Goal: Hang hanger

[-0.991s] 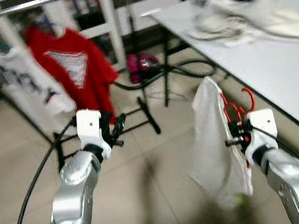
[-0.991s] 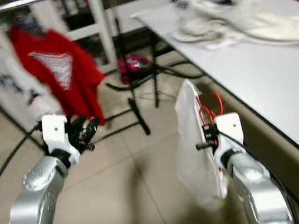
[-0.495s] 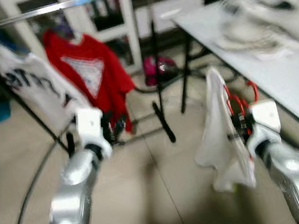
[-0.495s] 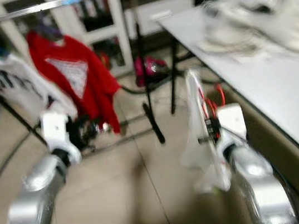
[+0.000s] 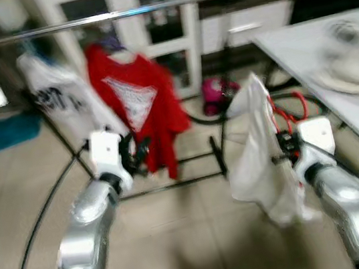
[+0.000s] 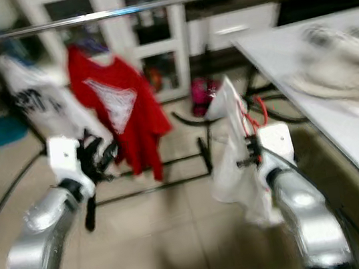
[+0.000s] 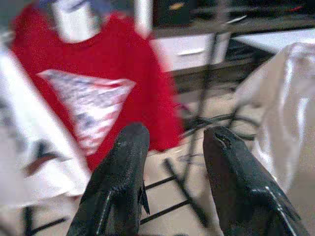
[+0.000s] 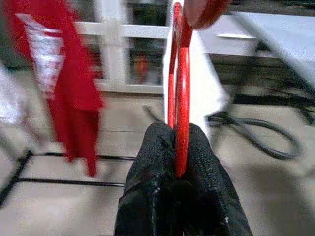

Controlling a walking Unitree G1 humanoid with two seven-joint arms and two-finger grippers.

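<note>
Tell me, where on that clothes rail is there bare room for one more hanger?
The rail looks bare from the red shirt to its far end by the table. It is crowded toward the other end, where the white printed shirt hangs against the red one. The right claw grips the red hanger.

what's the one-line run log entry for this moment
right gripper: shut on red hanger with white garment | left gripper: open | clothes rail: ahead

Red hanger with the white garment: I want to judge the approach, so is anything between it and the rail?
Nothing visible blocks it. The right gripper holds the red hanger below the rail, whose stretch right of the red shirt looks free.
</note>
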